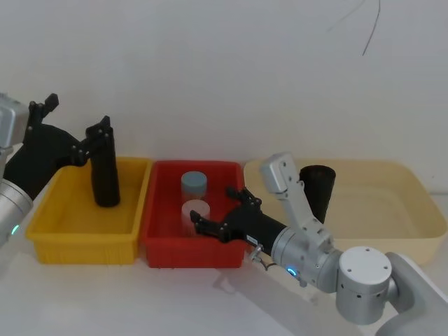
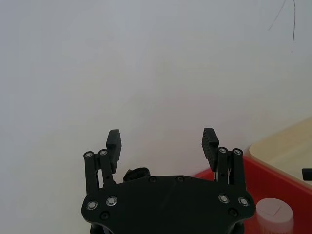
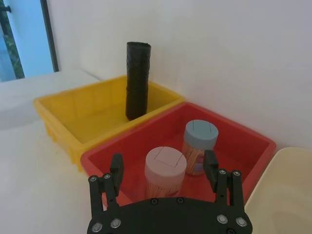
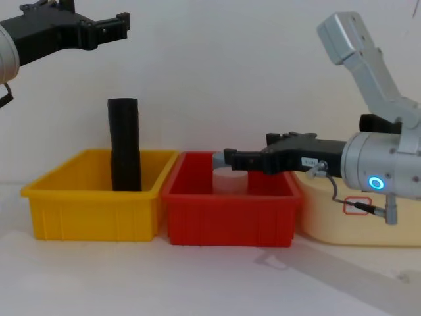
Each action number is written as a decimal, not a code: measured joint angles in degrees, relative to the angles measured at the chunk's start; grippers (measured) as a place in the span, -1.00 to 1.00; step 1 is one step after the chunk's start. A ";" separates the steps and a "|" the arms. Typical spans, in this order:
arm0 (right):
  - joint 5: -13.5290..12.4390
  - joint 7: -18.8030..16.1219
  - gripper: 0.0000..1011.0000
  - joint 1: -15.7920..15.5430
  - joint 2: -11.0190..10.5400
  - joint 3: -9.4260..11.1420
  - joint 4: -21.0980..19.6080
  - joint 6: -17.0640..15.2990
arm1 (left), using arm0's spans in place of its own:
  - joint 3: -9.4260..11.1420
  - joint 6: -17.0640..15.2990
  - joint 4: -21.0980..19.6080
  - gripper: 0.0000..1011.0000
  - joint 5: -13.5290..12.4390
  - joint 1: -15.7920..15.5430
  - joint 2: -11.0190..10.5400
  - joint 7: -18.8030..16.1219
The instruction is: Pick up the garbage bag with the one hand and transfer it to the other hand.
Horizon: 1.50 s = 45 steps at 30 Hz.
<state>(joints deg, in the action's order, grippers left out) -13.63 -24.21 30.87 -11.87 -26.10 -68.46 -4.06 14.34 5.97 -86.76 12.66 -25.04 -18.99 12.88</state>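
Your garbage bag (image 1: 106,173) stands in the yellow bin (image 1: 49,231) at left. Left gripper (image 4: 108,25) hangs spread above it. Right gripper (image 1: 215,211) is spread mid-frame.

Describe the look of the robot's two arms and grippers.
Both grippers, left gripper and right gripper, are black two-finger claws with silver screws. The arms are silver-grey; the right arm has a blue ring light, a thin grey cable and a red-outlined tag.
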 joint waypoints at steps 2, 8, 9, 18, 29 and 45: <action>0.36 0.18 0.98 0.21 0.16 -0.24 0.20 -0.44 | 0.00 0.00 0.00 0.98 0.00 0.00 0.00 0.00; 1.64 0.79 0.98 1.10 0.70 -1.03 1.27 -1.67 | 0.00 0.00 0.00 0.98 0.00 0.00 0.00 0.00; 1.74 0.84 0.98 1.25 0.79 -1.14 1.47 -1.75 | 0.00 0.00 0.00 0.98 0.00 0.00 0.00 0.00; 3.53 1.46 0.98 3.56 2.15 -2.10 5.07 -2.64 | 0.00 0.00 0.00 0.98 0.00 0.00 0.00 0.00; 4.57 2.07 0.98 5.86 3.78 -2.11 9.42 -2.86 | 0.00 0.00 0.00 0.98 0.00 0.00 0.00 0.00; 5.37 2.13 0.98 8.29 5.75 -1.69 14.20 -4.09 | 0.00 0.00 0.00 0.98 0.00 -0.01 0.01 0.00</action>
<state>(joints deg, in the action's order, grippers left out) -8.26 -22.09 39.15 -6.12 -27.80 -54.25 -8.15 14.34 5.97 -86.76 12.66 -25.05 -18.99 12.89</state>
